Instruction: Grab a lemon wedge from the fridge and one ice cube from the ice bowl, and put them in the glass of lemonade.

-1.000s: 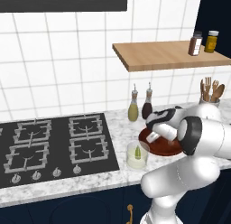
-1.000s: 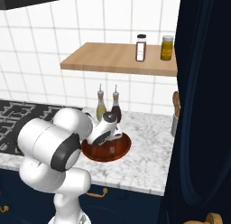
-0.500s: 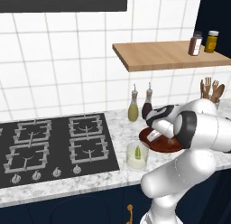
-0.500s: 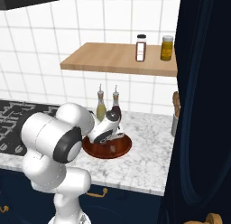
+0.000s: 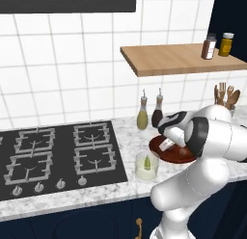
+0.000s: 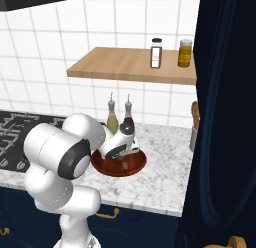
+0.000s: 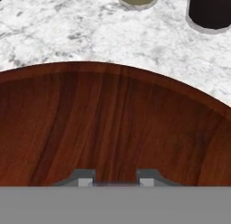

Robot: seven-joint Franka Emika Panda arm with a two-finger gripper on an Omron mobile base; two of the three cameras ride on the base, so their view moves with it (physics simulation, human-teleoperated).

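Note:
The reddish-brown wooden ice bowl [image 5: 166,157] [image 6: 131,168] sits on the marble counter, right of the stove. My gripper [image 5: 168,145] [image 6: 121,157] [image 7: 115,181] reaches down into it. In the hand view the two fingertips [image 7: 83,178] stand close over the bowl floor [image 7: 113,119], pressed against a thin pale sliver of the ice cube [image 7: 116,184] between them. The glass of lemonade [image 5: 146,166] stands just left of the bowl, with the yellow-green lemon wedge [image 5: 147,162] inside it. The fridge is out of view.
An oil bottle [image 5: 143,117] [image 6: 112,121] and a dark sauce bottle [image 5: 157,115] [image 6: 128,123] stand right behind the bowl. A wooden shelf [image 5: 178,59] with two jars hangs above. The black stove [image 5: 58,151] lies left; a utensil crock [image 5: 224,96] stands far right.
The hand has sunk deeper into the bowl and its fingers have drawn together from wide open onto the ice cube. Bowl and glass have stayed put.

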